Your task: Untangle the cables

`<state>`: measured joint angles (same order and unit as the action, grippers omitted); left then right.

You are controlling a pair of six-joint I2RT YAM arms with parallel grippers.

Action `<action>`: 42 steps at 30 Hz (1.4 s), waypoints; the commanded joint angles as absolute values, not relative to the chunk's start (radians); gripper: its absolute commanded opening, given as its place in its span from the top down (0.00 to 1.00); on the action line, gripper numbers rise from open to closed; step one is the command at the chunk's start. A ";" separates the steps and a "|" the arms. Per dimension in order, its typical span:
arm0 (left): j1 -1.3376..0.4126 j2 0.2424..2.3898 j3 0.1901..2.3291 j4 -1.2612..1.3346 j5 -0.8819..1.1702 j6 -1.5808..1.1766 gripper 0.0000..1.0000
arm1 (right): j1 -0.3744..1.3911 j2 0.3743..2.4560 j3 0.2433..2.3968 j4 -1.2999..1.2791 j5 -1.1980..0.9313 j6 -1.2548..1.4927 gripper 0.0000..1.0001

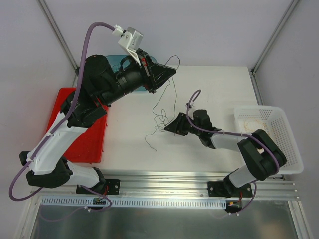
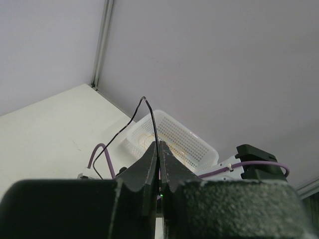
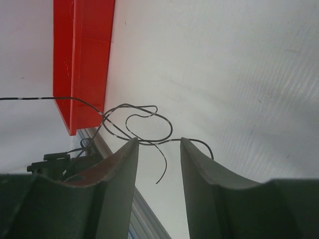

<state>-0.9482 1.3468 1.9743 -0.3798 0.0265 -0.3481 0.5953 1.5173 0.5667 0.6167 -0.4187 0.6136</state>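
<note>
Top external: pinches dark cable (image 2: 151, 119) in left gripper (image 1: 172, 72), held high near tabletop's (image 1: 214, 89) far edge to draw slack, with right gripper (image 3: 158, 142) parted astride the curls.

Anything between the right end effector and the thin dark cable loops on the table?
Nothing visible. The thin dark cable loops lie at the open tips of the right end effector, with one strand crossing the gap between them. The red plastic tray sits off to the side, out of the way.
</note>
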 commanded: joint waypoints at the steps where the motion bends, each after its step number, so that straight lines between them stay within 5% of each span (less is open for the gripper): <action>1: -0.948 1.324 1.996 -0.339 0.003 -0.324 0.98 | 0.584 1.462 0.563 0.643 -0.399 0.603 0.57; 13: -0.917 1.416 2.147 -0.342 -0.337 0.020 0.96 | 0.561 1.168 0.615 0.083 -0.175 0.307 0.44; 25: -0.632 1.640 2.451 -0.312 -0.276 0.061 0.95 | 0.561 0.828 0.722 -0.363 -0.006 0.114 0.02; 38: -0.345 1.824 2.456 0.066 -0.098 0.003 0.91 | 0.561 0.729 0.787 -0.541 -0.029 0.060 0.03; 42: -0.327 1.745 2.190 0.061 -0.051 -0.115 0.70 | 0.561 0.736 0.772 -0.545 -0.012 0.057 0.03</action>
<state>-0.3325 1.8019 2.3348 -0.0051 -0.1146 -0.0120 0.5652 0.7414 0.7479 -0.5179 -0.0223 0.0788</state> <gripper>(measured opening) 0.260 0.971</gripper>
